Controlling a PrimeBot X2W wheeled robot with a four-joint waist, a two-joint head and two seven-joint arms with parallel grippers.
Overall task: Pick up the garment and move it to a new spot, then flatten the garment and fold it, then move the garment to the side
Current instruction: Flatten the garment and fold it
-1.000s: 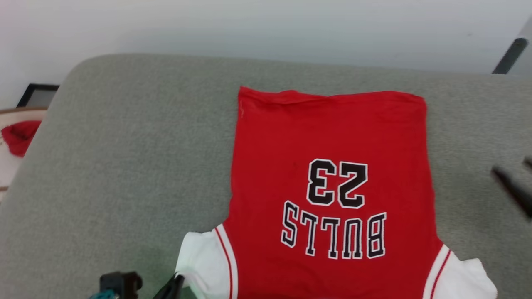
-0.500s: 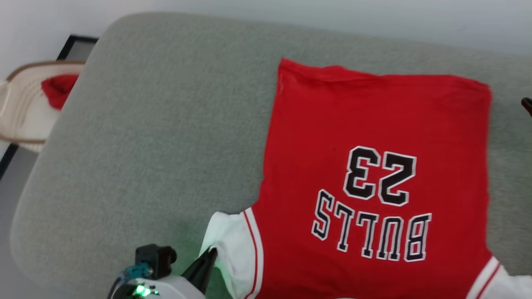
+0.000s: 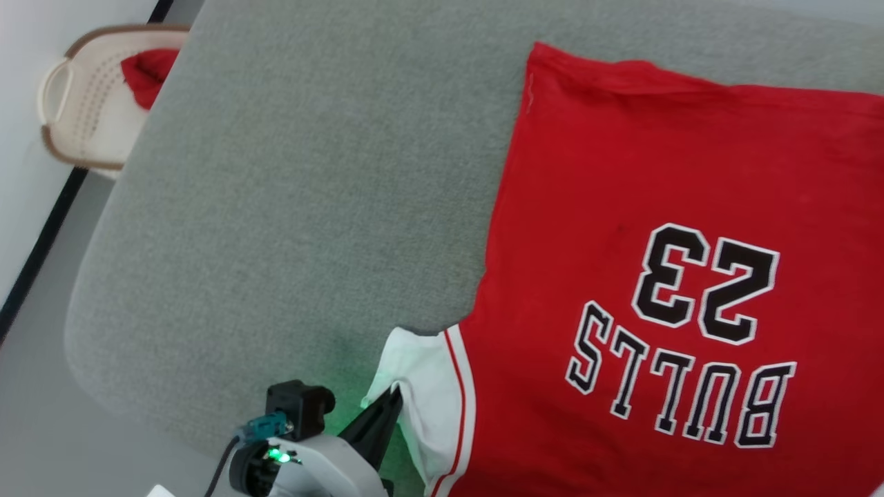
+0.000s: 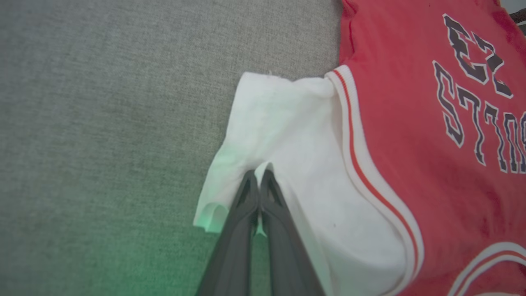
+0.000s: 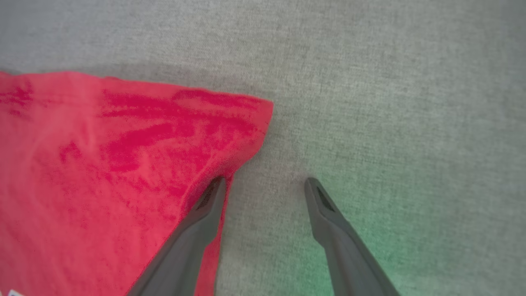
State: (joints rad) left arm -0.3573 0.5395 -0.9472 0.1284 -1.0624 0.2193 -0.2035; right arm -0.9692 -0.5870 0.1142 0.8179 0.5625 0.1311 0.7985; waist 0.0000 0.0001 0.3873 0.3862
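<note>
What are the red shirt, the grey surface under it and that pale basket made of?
The red shirt: likely soft matte knit cloth; it wrinkles and lies limp. The grey surface: woven upholstery-like fabric, with fine flecked texture and rounded edge. The basket: probably moulded cream plastic, with rows of small holes.

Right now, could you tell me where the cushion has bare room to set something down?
The widest bare patch lies left of the jersey, to the end of the cushion by the basket; a narrow strip runs beyond the hem. The right side is crowded: jersey spread flat, left end effector pinching its white sleeve.
</note>
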